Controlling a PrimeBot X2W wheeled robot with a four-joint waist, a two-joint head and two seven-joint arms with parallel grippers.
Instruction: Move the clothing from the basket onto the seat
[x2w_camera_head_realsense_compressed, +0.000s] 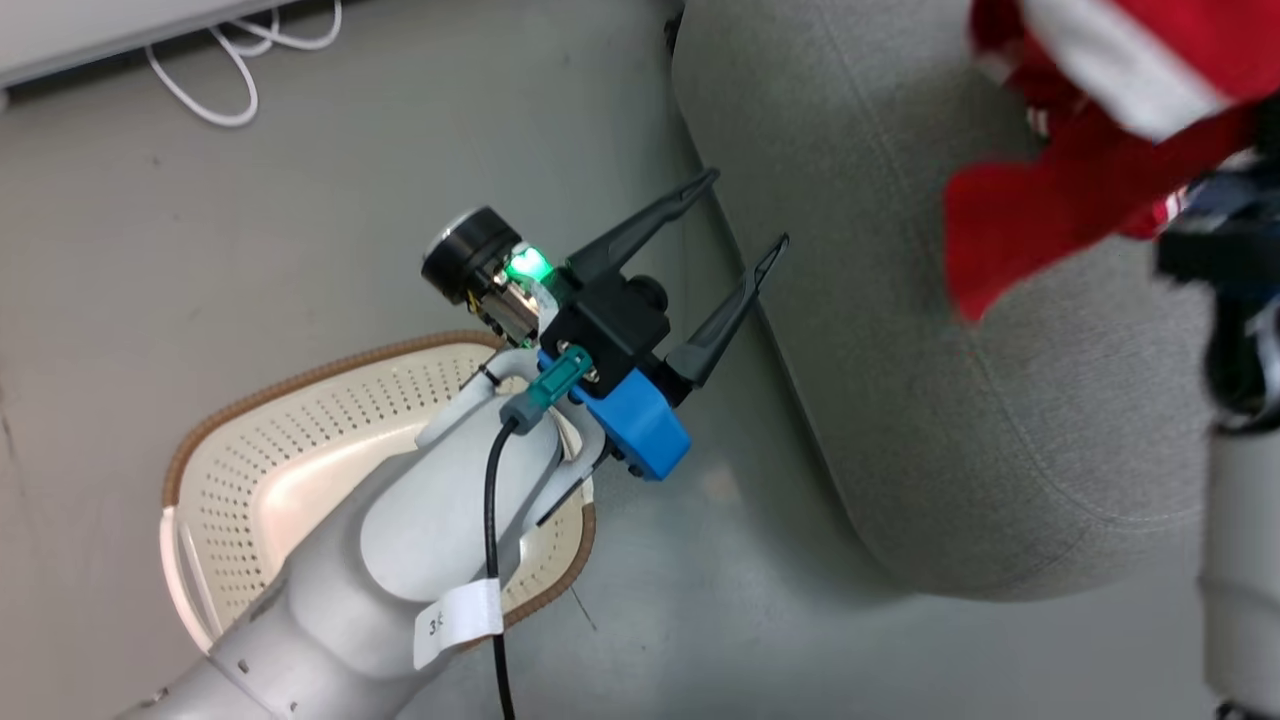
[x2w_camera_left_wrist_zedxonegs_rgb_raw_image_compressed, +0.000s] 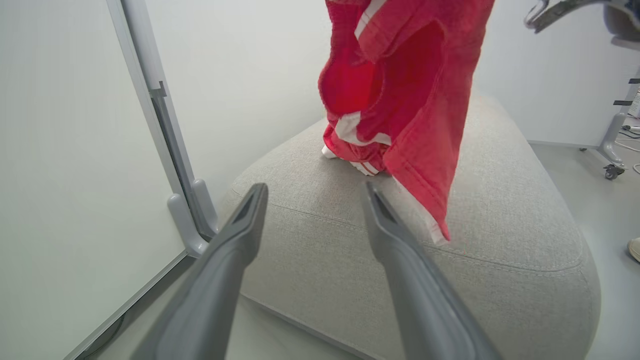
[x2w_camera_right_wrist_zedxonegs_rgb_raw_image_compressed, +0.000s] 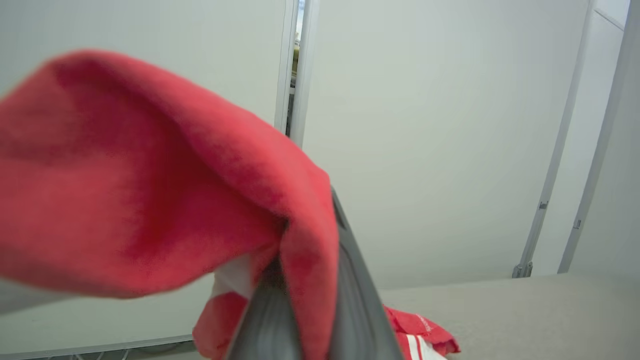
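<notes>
Above the grey seat (x2w_camera_left_wrist_zedxonegs_rgb_raw_image_compressed: 500, 210), right pincer (x2w_camera_right_wrist_zedxonegs_rgb_raw_image_compressed: 336, 215) clamps dangling red clothing (x2w_camera_left_wrist_zedxonegs_rgb_raw_image_compressed: 415, 100); left pincer (x2w_camera_left_wrist_zedxonegs_rgb_raw_image_compressed: 314, 187) gapes empty nearby.

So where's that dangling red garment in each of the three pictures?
Head view: the red garment is at the top right, over the grey seat.
Left wrist view: the garment hangs at top centre, above the seat.
Right wrist view: the garment is large and blurred across the left half.
Shared landmark: the grey seat, in this last view at the lower right.
</notes>
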